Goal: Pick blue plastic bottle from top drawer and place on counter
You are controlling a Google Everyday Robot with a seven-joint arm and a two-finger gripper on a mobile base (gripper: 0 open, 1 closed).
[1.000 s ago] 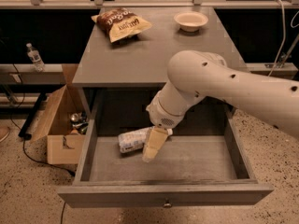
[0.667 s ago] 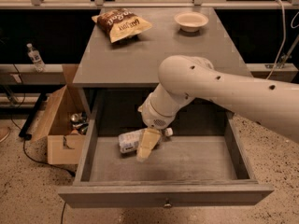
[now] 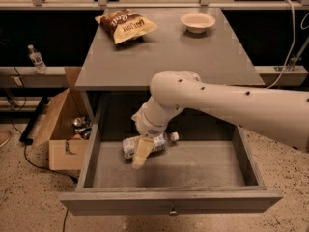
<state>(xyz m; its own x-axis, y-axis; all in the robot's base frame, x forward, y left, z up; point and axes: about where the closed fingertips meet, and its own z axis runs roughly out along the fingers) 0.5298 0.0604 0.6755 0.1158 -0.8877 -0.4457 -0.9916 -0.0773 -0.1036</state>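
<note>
Gripper (image 3: 142,152) low inside top drawer (image 3: 193,166), overlapping blue plastic bottle (image 3: 160,142) from front; grip state cannot tell, contact with bottle unclear. Counter (image 3: 164,57): chip bag (image 3: 125,25) back left, white bowl (image 3: 198,21) back right. Drawer pulled open, holds bottle lying on side, left of middle, white cap pointing right. Cardboard box (image 3: 62,129) on floor at left, cans inside.
</note>
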